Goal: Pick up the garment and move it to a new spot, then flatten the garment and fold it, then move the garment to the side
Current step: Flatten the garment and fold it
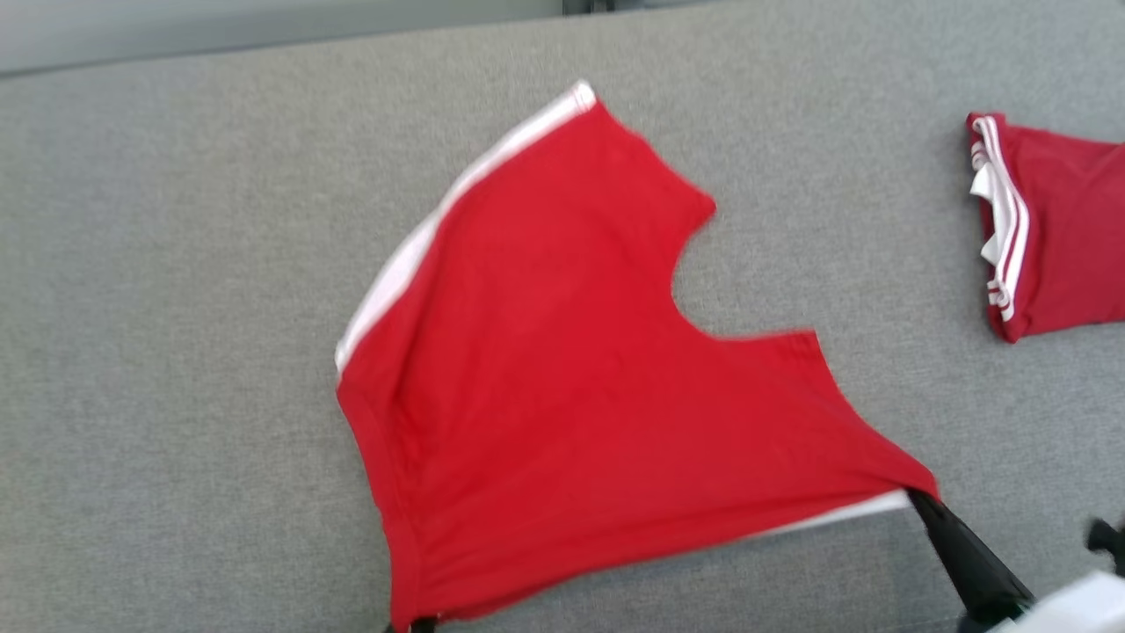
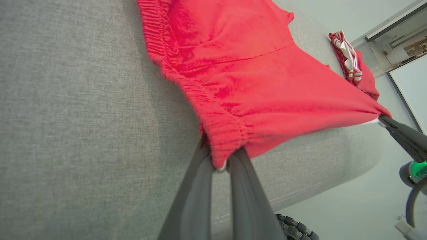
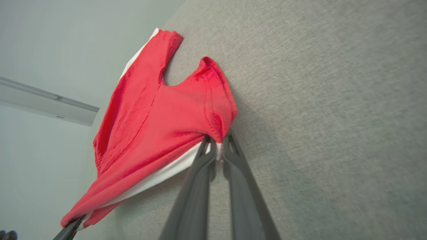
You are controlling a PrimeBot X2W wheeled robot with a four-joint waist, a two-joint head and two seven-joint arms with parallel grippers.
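Your red garment [image 1: 562,396] lies spread on the grey padded surface [image 1: 176,352], its near edge pulled taut. It looks light, soft and limp, so grip the corners. Your left hand [image 2: 222,163] pinches the waistband corner, and your right hand [image 3: 217,146] a leg-hem corner.

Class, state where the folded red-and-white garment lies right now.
The folded garment lies at the head view's far right on the grey cushion, apart from the spread red shorts and beyond the right gripper.
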